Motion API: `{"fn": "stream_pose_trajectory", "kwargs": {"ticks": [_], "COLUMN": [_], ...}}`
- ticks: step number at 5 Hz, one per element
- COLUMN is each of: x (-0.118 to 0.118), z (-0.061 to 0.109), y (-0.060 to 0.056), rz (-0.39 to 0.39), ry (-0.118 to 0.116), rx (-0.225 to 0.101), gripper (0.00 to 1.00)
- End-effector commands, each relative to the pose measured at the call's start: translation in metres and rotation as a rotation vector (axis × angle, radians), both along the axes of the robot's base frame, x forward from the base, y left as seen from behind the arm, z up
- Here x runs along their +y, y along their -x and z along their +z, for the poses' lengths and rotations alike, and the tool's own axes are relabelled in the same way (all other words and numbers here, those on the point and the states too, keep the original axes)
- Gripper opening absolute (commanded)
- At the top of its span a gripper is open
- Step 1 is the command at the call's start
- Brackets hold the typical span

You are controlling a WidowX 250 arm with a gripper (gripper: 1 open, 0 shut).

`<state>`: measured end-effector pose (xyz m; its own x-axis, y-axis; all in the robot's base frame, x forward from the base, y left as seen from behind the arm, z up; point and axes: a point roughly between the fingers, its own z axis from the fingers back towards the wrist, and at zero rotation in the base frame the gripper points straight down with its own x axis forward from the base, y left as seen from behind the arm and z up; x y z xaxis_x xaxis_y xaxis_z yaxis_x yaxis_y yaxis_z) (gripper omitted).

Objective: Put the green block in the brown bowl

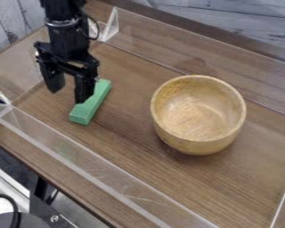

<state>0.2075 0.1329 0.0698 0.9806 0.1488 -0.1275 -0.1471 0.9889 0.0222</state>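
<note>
Claw (67,83) spread beside flat green block (90,101); thick-walled round grainy brown bowl (199,113) apart.

no readable text, label, brand, number or sign anywhere in the camera view
</note>
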Motion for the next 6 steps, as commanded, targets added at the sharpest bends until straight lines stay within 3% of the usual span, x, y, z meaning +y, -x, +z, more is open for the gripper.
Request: {"fn": "stream_pose_trajectory", "kwargs": {"ticks": [1, 6], "x": [0.002, -0.015], "z": [0.004, 0.004], "y": [-0.008, -0.017], "rz": [-0.005, -0.014], "ry": [-0.027, -0.037], "rx": [-0.030, -0.034], "gripper": [1.00, 1.00]}}
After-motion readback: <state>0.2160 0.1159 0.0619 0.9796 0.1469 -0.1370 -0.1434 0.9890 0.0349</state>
